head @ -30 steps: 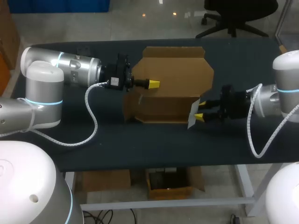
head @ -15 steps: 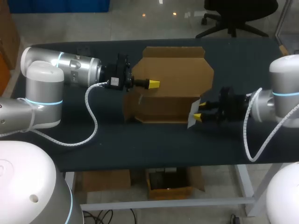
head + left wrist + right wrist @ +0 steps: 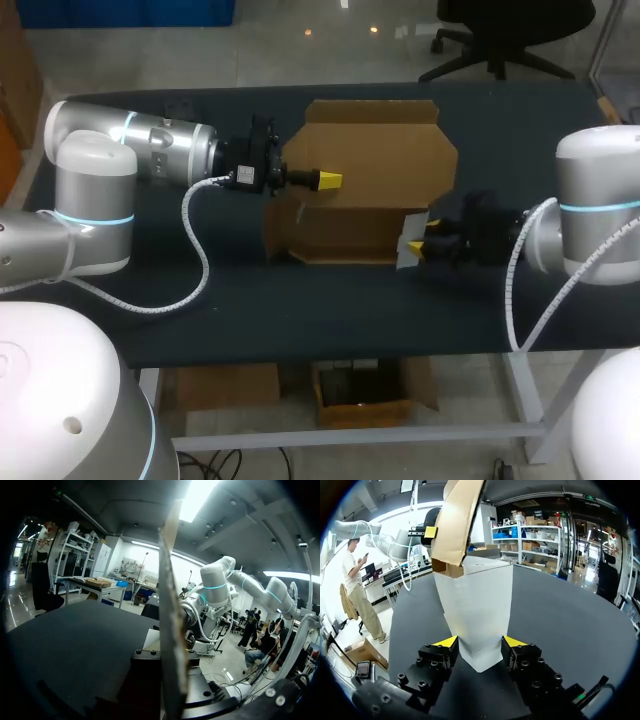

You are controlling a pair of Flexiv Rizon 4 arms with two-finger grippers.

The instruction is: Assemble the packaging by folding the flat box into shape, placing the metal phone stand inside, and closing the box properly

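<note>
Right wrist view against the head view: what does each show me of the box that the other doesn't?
Only the right wrist view: close up, the white flap stands between the right gripper's spread fingers, a yellow tip at each side edge. Only the head view: the whole box outline and where it lies on the table. Both: the flap at the box's right end, and the left gripper at the box's brown panel.

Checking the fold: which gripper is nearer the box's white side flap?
Right. The right gripper straddles the white flap; the left gripper grips the brown lid panel, farther away.
</note>
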